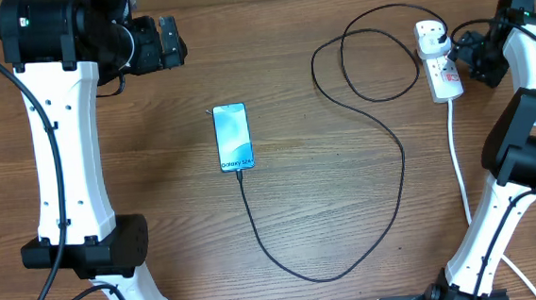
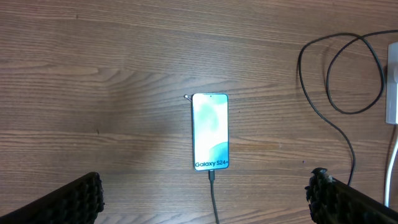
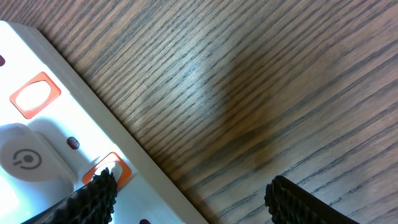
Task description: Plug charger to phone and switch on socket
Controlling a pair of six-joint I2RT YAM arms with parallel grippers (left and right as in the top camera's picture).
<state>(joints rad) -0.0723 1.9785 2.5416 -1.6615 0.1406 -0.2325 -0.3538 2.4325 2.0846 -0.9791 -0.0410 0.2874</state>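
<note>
Ribbed fingertips (image 3: pixel 99 190) of right gripper (image 3: pixel 193 199) are seen spread apart, gripping nothing; one is set at an orange switch (image 3: pixel 121 171) on socket (image 3: pixel 62 143). Left gripper (image 2: pixel 205 202) is held wide open above phone (image 2: pixel 211 130), mid-table (image 1: pixel 156 177). Charger (image 2: pixel 213 186) is plugged into its lower edge.

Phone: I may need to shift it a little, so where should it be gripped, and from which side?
Take the phone across its two long edges at mid-length, coming straight down from above. It lies flat, screen up, on the table and is narrow across. The charger meets its bottom short edge, so stay clear of that end.
</note>
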